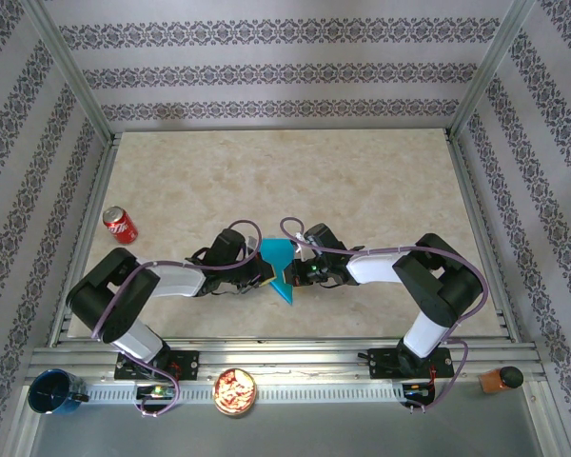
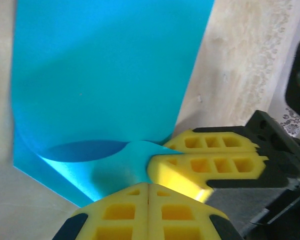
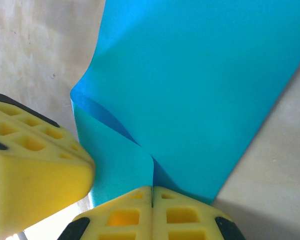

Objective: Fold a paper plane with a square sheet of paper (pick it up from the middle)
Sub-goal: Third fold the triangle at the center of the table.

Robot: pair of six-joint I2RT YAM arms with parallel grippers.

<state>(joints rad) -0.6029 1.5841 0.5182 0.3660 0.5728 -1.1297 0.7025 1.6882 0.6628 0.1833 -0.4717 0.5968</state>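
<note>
Pinching the sheet of paper (image 1: 276, 253) from opposite sides, the left claw (image 2: 148, 187) and right claw (image 3: 152, 190) are both clamped shut on it. The sheet, buckled, spreads ahead of each claw's tips over the desk (image 1: 362, 190).

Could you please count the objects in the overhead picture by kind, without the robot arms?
Turquoise paper sheet: 1
Red soda can: 1
Dark blue cup: 1
Round dish of food: 1
Brown container with dark lid: 1
Total: 5
</note>
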